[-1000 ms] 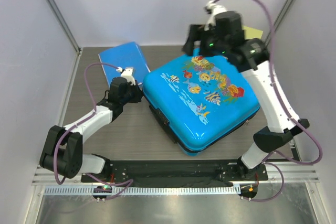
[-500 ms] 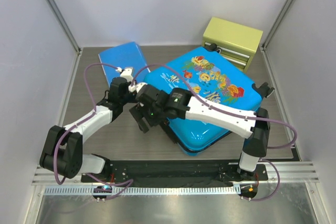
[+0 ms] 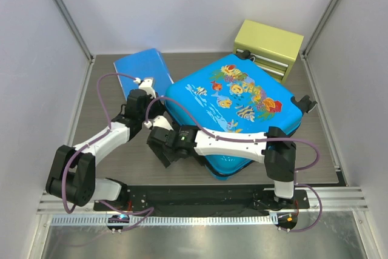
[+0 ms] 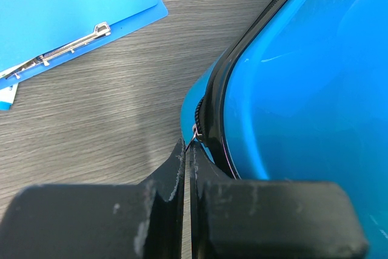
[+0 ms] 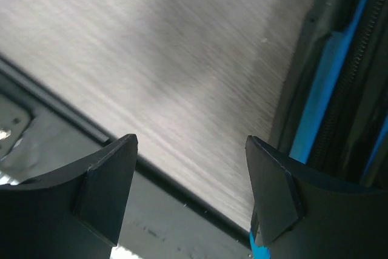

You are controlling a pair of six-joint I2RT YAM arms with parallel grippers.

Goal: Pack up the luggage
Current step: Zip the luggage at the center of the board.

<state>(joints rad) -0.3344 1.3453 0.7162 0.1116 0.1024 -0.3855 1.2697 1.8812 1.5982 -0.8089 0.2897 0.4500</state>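
Blue folder (image 3: 143,71) lies flat on the bench (image 3: 191,65) off the far left corner of the luggage (image 3: 233,116), just beside it, with its metal clip facing up. The left claw (image 3: 156,105) is at the luggage's left corner, low against the dark zip seam (image 4: 212,98) that runs round the shell. Its fingers are pressed together with no gap between them. A small metal pull (image 4: 195,129) sits right at their tips, but whether it is pinched cannot be told. The right arm reaches across the near side of the luggage, and the right claw (image 3: 162,150) hangs just off the luggage's near left edge, above bare bench. It stands wide, with nothing between the fingers; in the right wrist view the blue rim and zip of the luggage run just beside one finger. The luggage itself lies flat and closed on the middle of the bench, turned at an angle, fish-print shell up, one small black wheel showing at its right corner. A yellow-green drawer box (image 3: 268,43) stands behind the far right corner of the luggage, close to it; contact cannot be told.
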